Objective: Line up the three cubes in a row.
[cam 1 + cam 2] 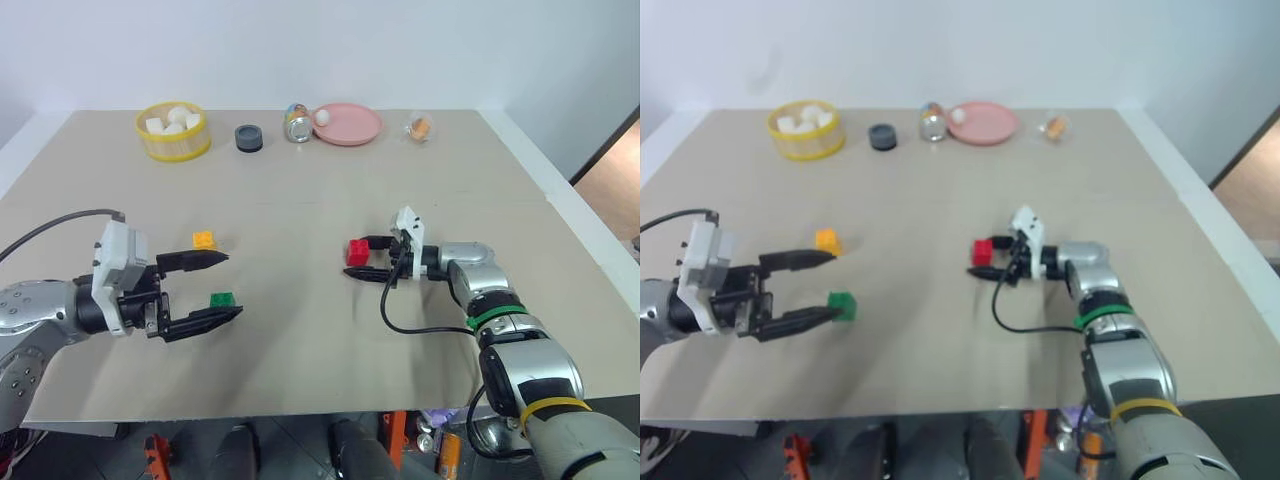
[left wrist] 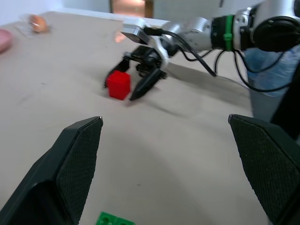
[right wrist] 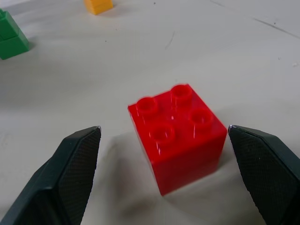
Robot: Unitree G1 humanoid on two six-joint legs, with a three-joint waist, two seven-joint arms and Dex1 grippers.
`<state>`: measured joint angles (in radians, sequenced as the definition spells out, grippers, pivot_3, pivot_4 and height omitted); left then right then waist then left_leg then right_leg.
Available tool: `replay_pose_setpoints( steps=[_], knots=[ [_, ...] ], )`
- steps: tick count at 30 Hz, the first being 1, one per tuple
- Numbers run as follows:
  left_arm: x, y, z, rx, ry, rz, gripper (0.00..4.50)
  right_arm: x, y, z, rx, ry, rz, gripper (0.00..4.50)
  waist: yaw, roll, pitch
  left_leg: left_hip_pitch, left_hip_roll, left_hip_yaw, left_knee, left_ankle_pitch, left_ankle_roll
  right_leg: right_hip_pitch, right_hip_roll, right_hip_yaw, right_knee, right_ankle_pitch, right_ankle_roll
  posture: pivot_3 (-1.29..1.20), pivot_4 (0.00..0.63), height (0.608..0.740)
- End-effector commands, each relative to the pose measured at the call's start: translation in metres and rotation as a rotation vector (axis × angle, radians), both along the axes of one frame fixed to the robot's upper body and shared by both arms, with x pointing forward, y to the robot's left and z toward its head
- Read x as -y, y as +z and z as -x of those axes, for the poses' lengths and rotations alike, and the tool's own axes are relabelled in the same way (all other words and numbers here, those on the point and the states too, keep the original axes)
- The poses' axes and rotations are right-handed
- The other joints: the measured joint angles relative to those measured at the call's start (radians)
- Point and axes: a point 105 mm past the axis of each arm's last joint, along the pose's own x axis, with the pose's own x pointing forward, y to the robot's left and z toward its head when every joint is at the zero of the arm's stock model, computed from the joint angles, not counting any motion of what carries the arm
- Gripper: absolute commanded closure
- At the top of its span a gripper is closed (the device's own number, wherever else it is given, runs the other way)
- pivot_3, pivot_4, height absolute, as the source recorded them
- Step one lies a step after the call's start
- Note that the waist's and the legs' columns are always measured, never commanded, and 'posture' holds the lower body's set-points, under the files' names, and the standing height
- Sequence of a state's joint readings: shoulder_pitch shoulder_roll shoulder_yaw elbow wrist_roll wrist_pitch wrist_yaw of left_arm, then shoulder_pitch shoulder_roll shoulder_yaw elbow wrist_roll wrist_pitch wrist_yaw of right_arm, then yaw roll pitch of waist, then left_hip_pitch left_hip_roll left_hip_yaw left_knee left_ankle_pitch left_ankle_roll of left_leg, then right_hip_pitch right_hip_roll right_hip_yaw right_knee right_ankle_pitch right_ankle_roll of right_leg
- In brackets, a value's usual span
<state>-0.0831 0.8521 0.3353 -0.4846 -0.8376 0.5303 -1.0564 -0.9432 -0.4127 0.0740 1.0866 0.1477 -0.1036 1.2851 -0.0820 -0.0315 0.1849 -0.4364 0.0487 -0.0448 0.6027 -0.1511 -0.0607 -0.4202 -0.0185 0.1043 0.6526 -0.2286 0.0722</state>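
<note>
The red cube (image 1: 357, 252) sits right of the table's middle, studs up. My right gripper (image 1: 357, 259) points left at it, open, one finger on each side of the cube (image 3: 176, 136) and not touching it. On the left side lie the yellow-orange cube (image 1: 204, 240) and, nearer to me, the green cube (image 1: 222, 299). My left gripper (image 1: 232, 284) points right and hangs open, empty, well above the table. Its upper finger ends near the yellow-orange cube and its lower finger ends beside the green cube (image 2: 112, 219).
Along the far edge stand a yellow basket (image 1: 175, 149) of white lumps, a dark round cap (image 1: 249, 138), a small can (image 1: 297, 124), a pink plate (image 1: 352, 127) with a white ball, and a wrapped item (image 1: 421, 127). A black cable loops from my right wrist.
</note>
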Motion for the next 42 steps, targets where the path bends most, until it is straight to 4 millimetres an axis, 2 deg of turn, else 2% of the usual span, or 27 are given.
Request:
replay_pose_setpoints(
  steps=[1,7,10,16,20,23,26,29,37,42],
  knots=[
    [-0.002,0.010,0.005,0.040,0.005,-0.011,0.01,0.000,0.015,-0.003,0.048,0.015,-0.013,0.26,0.000,0.000,0.000,0.000,0.000,0.000,0.000,0.000,0.000,0.000,0.000,0.000,0.000,0.000,0.000,0.00,0.150,0.740],
    [-0.006,0.010,0.002,0.046,0.019,-0.015,0.00,0.006,0.018,-0.002,0.049,0.024,-0.012,2.13,-0.001,0.000,0.000,0.000,0.000,0.000,0.000,0.000,0.000,0.000,0.000,0.000,0.000,0.000,0.000,0.00,0.150,0.740],
    [-0.007,0.009,-0.001,0.048,0.018,-0.016,0.00,0.011,0.018,-0.001,0.046,0.024,-0.003,3.23,0.000,0.000,0.000,0.000,0.000,0.000,0.000,0.000,0.000,0.000,0.000,0.000,0.000,0.000,0.000,0.00,0.150,0.740],
    [-0.002,0.010,-0.006,0.059,-0.013,-0.018,0.00,0.024,0.021,0.000,0.057,0.006,0.019,3.25,-0.001,0.000,0.000,0.001,0.000,0.000,0.000,0.000,0.000,0.000,0.000,0.000,0.000,0.000,0.000,0.00,0.150,0.740],
    [0.002,0.008,-0.005,0.047,-0.056,-0.020,0.00,0.037,0.029,0.012,0.088,0.058,0.047,3.25,0.001,0.000,0.000,0.000,0.000,0.000,0.000,0.000,0.000,0.000,0.000,0.000,0.000,0.000,0.000,0.00,0.150,0.740],
    [0.005,0.006,-0.003,0.027,-0.098,-0.019,0.00,0.039,0.022,0.034,0.130,0.149,0.126,3.25,0.006,0.000,0.000,0.001,0.000,0.000,0.000,0.000,0.000,0.001,0.000,0.000,0.000,-0.001,0.000,0.00,0.150,0.740],
    [0.011,0.004,-0.002,0.007,-0.143,-0.014,0.00,0.033,0.008,0.071,0.143,0.281,0.192,3.25,0.009,0.000,0.000,0.000,0.000,-0.001,-0.001,0.000,0.000,0.001,0.000,-0.001,0.001,-0.002,0.001,0.00,0.150,0.740],
    [0.014,0.001,-0.001,-0.005,-0.165,-0.019,0.00,0.028,0.005,0.086,0.158,0.301,0.195,3.25,0.005,0.002,0.000,0.001,0.000,0.000,0.000,0.000,0.000,0.001,0.000,0.000,0.001,-0.002,0.001,0.00,0.150,0.740],
    [0.016,-0.001,0.001,-0.025,-0.170,0.003,0.00,0.016,0.001,0.089,0.177,0.252,0.158,3.25,0.002,0.001,0.000,0.010,0.000,0.001,0.001,0.003,0.002,0.007,0.001,0.001,0.003,0.000,-0.006,0.00,0.150,0.740],
    [0.016,0.001,0.000,-0.022,-0.164,0.004,0.00,0.012,0.000,0.080,0.168,0.240,0.144,3.25,0.002,0.001,0.000,0.012,0.000,0.002,0.002,0.003,0.002,0.009,0.000,0.002,0.003,0.000,-0.006,0.00,0.150,0.740]
  ],
)
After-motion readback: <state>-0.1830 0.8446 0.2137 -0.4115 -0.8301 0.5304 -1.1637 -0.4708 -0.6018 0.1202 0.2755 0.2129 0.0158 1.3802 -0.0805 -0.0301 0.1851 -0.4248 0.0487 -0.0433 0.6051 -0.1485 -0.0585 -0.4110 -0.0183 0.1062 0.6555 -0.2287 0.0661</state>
